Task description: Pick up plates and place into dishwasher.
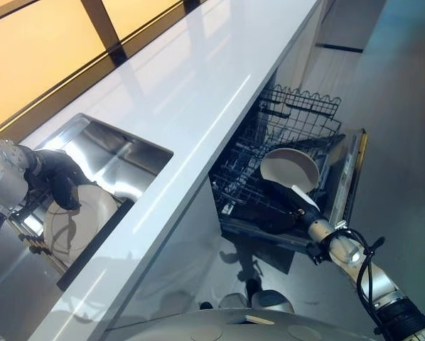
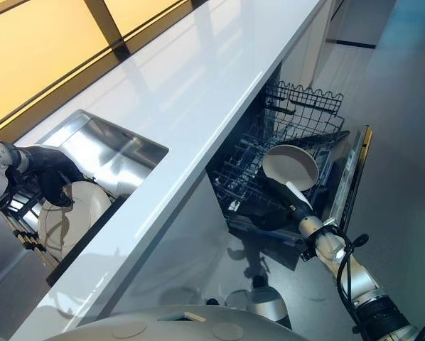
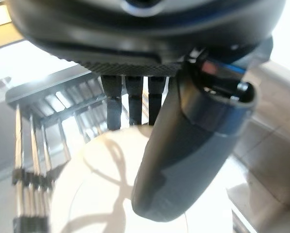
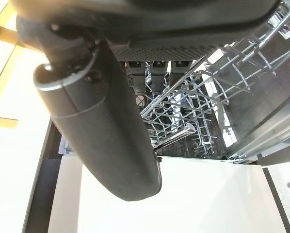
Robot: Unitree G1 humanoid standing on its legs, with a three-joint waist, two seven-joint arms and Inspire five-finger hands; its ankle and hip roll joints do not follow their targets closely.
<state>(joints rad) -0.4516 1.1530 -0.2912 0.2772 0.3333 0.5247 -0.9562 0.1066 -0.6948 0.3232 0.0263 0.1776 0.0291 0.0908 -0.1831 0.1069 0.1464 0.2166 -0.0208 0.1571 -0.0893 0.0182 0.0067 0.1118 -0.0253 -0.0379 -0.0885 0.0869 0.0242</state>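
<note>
**Two plates, two hands**

Right hand (image 1: 292, 190), mid-right of frame, is beside a grey plate (image 1: 289, 169) over the dishwasher rack (image 1: 298, 117). Lower left, left hand (image 1: 60, 179) curls round a white plate (image 1: 74, 224) in the sink (image 1: 120, 160).

The left hand (image 1: 60, 181) covers the top of the plate (image 1: 77, 226) in the sink (image 1: 127, 160). The right hand (image 2: 280, 193) hides part of the dishwasher rack (image 2: 305, 117); its fingers cannot be read.
</note>
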